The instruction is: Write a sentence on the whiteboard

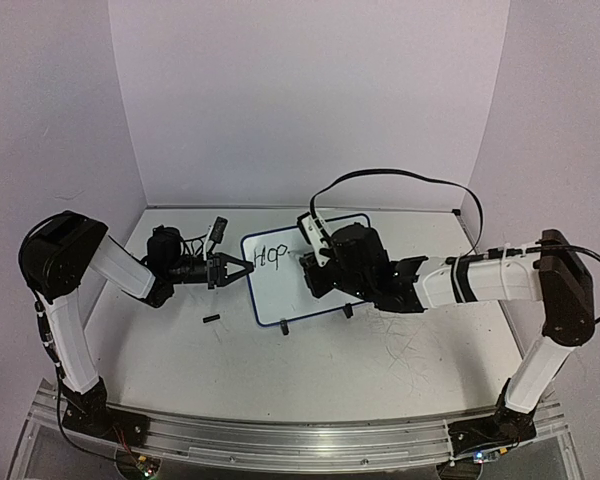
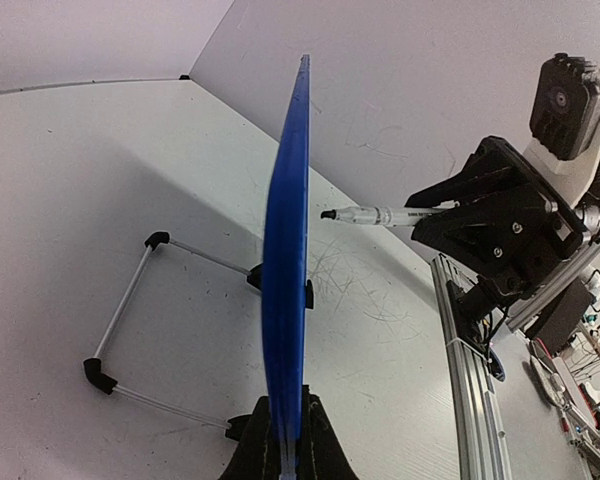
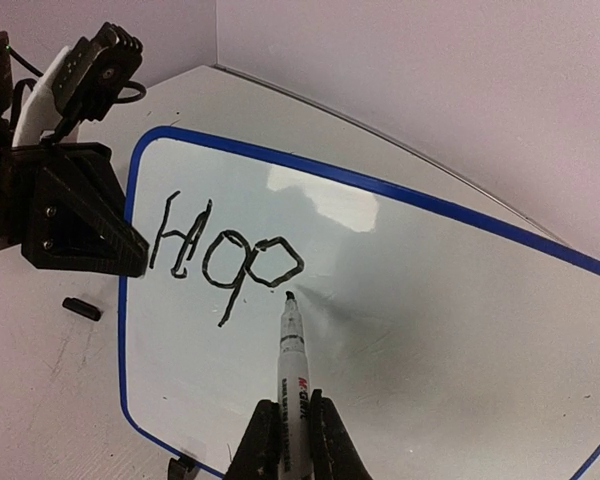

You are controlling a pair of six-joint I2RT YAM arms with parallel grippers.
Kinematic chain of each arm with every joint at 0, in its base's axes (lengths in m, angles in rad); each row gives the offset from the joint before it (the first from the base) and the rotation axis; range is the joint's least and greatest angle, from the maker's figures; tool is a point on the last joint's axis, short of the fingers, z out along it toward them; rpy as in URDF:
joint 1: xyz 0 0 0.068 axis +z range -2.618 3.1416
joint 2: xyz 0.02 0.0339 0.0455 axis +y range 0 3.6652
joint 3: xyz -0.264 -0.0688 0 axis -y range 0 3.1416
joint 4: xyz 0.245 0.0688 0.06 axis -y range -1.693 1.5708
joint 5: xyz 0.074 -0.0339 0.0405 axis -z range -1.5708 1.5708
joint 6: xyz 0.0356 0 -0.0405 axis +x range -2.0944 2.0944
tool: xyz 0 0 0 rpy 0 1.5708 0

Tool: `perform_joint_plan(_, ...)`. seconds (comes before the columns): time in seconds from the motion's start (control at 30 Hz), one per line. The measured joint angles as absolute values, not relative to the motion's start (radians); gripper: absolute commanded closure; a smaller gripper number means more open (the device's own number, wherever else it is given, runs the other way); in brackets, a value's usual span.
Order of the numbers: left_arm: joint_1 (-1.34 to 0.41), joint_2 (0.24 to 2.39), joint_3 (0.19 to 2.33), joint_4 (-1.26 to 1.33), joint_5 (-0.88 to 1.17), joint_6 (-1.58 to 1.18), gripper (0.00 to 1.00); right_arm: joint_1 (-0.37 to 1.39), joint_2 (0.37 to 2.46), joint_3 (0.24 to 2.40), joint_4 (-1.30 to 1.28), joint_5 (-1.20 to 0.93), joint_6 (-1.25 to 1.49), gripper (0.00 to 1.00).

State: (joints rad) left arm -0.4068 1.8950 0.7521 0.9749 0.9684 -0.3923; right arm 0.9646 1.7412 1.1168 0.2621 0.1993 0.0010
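At the bottom of the right wrist view, my right gripper (image 3: 285, 435) clamps the marker (image 3: 291, 360), tip by the whiteboard (image 3: 430, 300) mid-frame. Only one short scrawled word (image 3: 225, 262) sits upper left, so I judge most of the sentence remains. Left wrist view alone shows the whiteboard edge-on, left gripper (image 2: 280, 440) pinching its rim, tip just clear.

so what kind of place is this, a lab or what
Probably a robotics lab test cell: plain white walls box in a scuffed tabletop, the left arm and right arm are bolted to an aluminium rail at its near edge, and loose wiring and electronics sit beyond that rail.
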Motion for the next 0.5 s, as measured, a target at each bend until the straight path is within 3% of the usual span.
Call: perform_joint_plan(0.5, -0.407, 1.895, 0.752, 0.974, 0.968, -0.392, 1.00, 0.965, 1.766, 1.119, 0.269, 0.227, 0.008, 1.00)
